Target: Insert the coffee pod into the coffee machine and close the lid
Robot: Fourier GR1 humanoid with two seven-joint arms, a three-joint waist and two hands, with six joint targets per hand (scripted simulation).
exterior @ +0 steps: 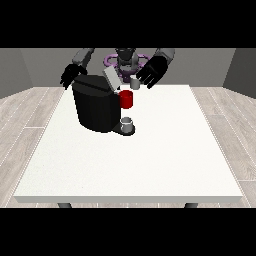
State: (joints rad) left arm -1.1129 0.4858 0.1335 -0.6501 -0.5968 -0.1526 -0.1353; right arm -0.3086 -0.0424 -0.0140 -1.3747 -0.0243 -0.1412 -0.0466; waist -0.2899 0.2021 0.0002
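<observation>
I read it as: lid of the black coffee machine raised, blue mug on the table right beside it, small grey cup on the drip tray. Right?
Not quite: there is no mug beside the coffee machine, only the machine's own red pod holder, as the front view shows. The rest stands: the machine's lid is tilted up, and a small grey cup sits on its drip tray.

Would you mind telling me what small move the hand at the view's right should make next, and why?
Probably carry the coffee pod down toward the opening under the raised lid of the coffee machine. The hand at the view's right has the small grey pod at its fingers, above and behind the red part, and the lid stands open.
</observation>
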